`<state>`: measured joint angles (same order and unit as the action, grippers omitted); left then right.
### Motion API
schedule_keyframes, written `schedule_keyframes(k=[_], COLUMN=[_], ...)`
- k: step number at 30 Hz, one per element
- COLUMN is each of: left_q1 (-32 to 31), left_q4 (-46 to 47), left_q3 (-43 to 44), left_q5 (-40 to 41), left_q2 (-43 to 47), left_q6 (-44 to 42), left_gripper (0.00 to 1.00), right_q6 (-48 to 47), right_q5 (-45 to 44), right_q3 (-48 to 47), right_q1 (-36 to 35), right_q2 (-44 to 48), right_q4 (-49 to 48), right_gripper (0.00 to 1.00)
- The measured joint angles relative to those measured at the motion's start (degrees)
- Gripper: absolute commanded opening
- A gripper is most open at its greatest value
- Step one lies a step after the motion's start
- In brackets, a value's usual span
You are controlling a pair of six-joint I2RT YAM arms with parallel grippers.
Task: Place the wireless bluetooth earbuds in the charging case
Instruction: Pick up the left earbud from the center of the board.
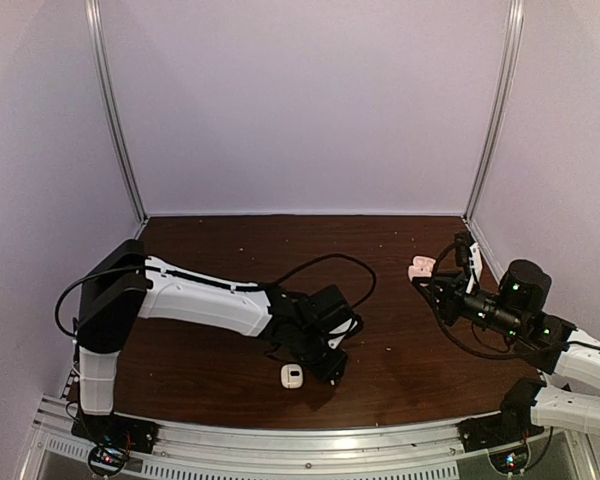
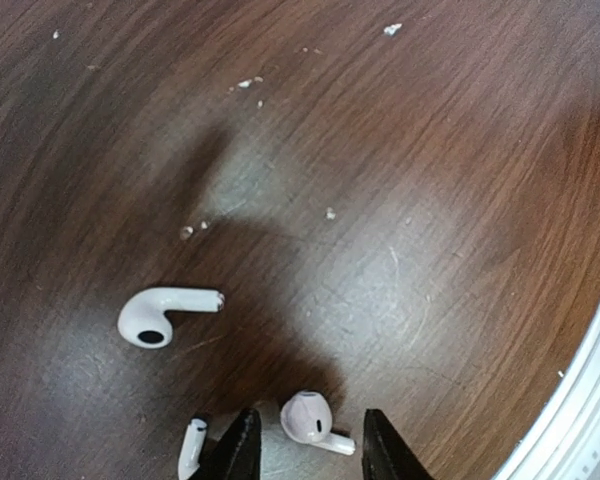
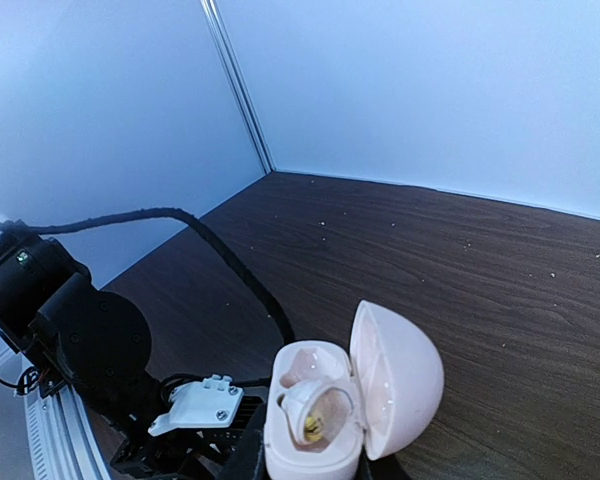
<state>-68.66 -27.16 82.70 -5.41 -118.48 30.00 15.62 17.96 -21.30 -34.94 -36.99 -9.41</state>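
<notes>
- The right pincer (image 1: 427,274) is mostly hidden under the charging case (image 3: 315,425). It is clamped tight on the case near the desk's (image 2: 430,150) right edge, lid swung open sideways.
- A white piece (image 2: 192,447) is cut off, and I cannot tell what it is.
- The left pincer (image 2: 310,414) stands partly open around one earbud (image 2: 302,418), with gaps on both sides.
- The other earbud (image 2: 165,315) lies flat with its stem roughly toward the near edge and bare desk around it.

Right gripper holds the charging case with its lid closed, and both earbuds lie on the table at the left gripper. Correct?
Not quite: the lid is open, as the right wrist view shows. The right gripper does hold the charging case, and both earbuds lie on the table, one between the open jaws of the left gripper.
</notes>
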Motion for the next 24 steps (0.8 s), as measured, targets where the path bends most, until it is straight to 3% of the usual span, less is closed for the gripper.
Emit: schedule_keyframes(k=[15,24], left_q1=[-2.8,-4.9], left_q4=[-0.5,-3.2], left_q3=[3.9,5.2], left_q5=[-1.2,2.7], left_q2=[-3.9,-4.3], left_q6=[-5.7,-12.0], left_gripper=[0.31,0.40], right_q6=[-0.2,-0.2], right_q5=[0.0,0.0], right_q3=[0.0,0.0], right_q1=[0.0,0.0], right_q2=[0.0,0.0], right_q4=[0.0,0.0], right_gripper=[0.00,0.00])
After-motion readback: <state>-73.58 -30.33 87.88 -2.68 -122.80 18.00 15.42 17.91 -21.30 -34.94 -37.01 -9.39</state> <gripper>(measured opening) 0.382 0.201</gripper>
